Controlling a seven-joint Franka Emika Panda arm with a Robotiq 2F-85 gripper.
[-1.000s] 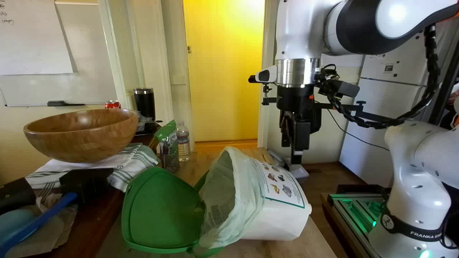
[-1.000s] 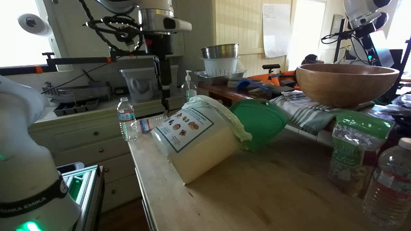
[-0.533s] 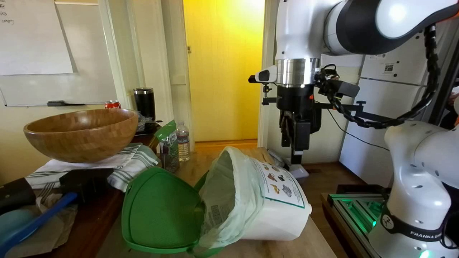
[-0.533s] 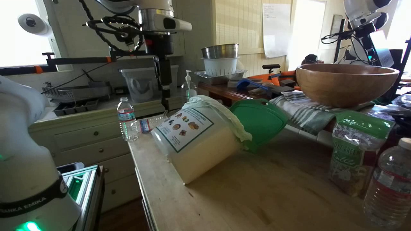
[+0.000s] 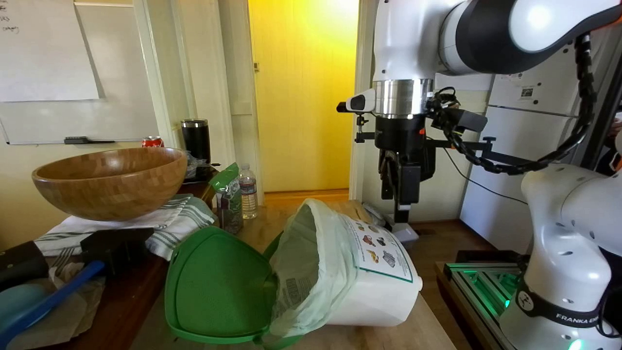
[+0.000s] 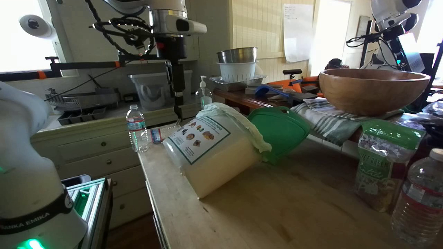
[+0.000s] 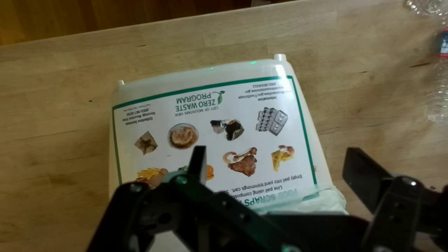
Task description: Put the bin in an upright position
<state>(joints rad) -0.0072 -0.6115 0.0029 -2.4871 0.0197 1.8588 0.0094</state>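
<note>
The white bin (image 5: pixel 376 301) lies on its side on the wooden table (image 6: pixel 277 214), with its printed label facing up. It shows in both exterior views (image 6: pixel 221 169). Its green lid (image 5: pixel 218 287) hangs open towards the side with the bowl. The pale bag liner (image 5: pixel 335 277) is folded over the rim. My gripper (image 5: pixel 398 206) is above the bin, pointing down, apart from it. In the wrist view my gripper (image 7: pixel 276 166) is open and empty, one finger over the label (image 7: pixel 217 119), the other beyond the bin's side. The liner edge is partly hidden behind the gripper.
A large wooden bowl (image 5: pixel 109 189) stands on a striped cloth (image 6: pixel 327 121) beyond the lid. A green salad bag (image 6: pixel 384 169) and a water bottle (image 6: pixel 418 204) stand on the table. Another bottle (image 6: pixel 137 129) stands near the bin's base, and one lies flat (image 6: pixel 166 133).
</note>
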